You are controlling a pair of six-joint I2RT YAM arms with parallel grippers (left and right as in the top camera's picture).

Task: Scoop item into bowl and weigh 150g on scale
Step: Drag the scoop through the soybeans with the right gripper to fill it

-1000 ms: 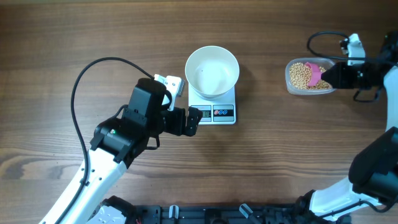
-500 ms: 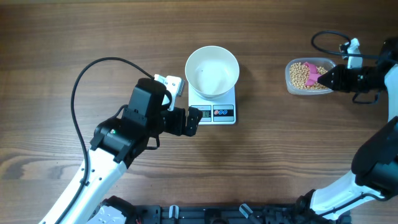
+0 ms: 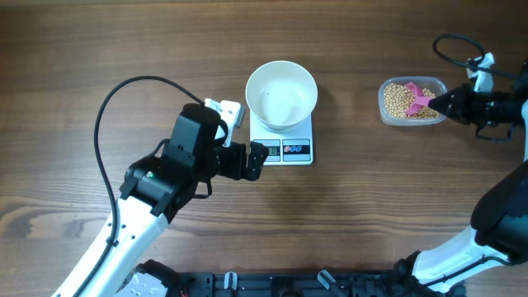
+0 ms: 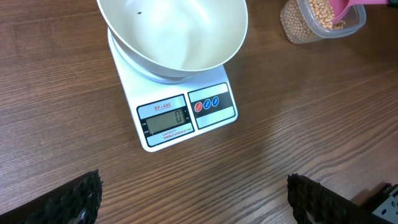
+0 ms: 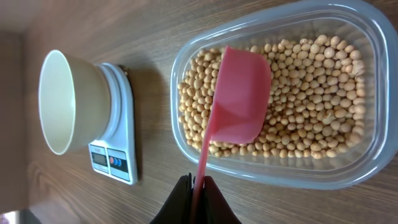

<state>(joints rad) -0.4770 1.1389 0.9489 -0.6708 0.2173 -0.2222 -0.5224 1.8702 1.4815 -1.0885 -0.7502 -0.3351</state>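
Observation:
The white bowl (image 3: 281, 95) stands empty on the scale (image 3: 290, 150), whose display (image 4: 165, 119) reads zero. Tan beans (image 3: 401, 100) fill a clear tub (image 3: 386, 114) at the right. My right gripper (image 3: 452, 104) is shut on the thin handle of a pink scoop (image 3: 421, 97). The scoop's cup (image 5: 239, 93) lies over the beans (image 5: 311, 118) inside the tub. The right gripper (image 5: 198, 186) sits just outside the tub's rim (image 5: 273, 168). My left gripper (image 3: 252, 157) hangs open beside the scale's left front corner, with bare wood between its fingertips (image 4: 81, 199).
A black cable (image 3: 124, 95) loops over the table behind the left arm. The right arm's cable (image 3: 450, 45) curls near the tub's far side. The tub stands a hand's width right of the scale, with bare wood between them.
The right arm has drawn back to the right, and the pink scoop has slid slightly right within the tub. The left arm, bowl and scale have not moved.

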